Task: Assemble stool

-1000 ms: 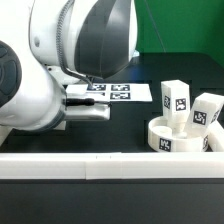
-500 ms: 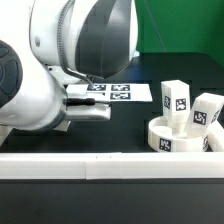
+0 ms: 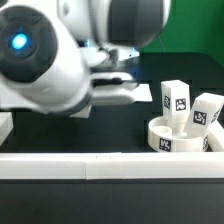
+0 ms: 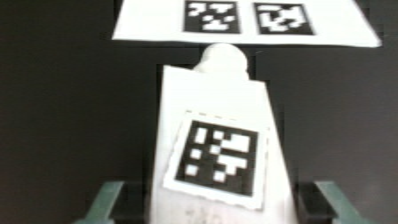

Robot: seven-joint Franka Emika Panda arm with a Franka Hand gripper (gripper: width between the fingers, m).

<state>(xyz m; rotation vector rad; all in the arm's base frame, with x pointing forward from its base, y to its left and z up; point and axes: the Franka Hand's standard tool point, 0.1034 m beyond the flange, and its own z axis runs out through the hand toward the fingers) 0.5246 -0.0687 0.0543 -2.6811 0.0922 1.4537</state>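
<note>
In the wrist view a white stool leg (image 4: 217, 120) is held lengthwise just off the black table, its square tag facing up and its rounded end pointing at the marker board (image 4: 240, 20). My gripper (image 4: 221, 200) straddles the leg's near end, one finger on each side, shut on it. In the exterior view the arm's bulk hides the gripper and this leg. The round ring-shaped seat (image 3: 180, 138) sits at the exterior view's right. Two more tagged legs (image 3: 176, 100) (image 3: 207, 112) stand in it, one upright and one leaning.
A long white border rail (image 3: 110, 165) runs along the table's front edge. Only a corner of the marker board (image 3: 142, 94) shows past the arm in the exterior view. A green wall (image 3: 195, 40) closes the back.
The jaws have closed from wide open onto the leg. The arm has shifted in the exterior view, and its joints now cover most of the marker board.
</note>
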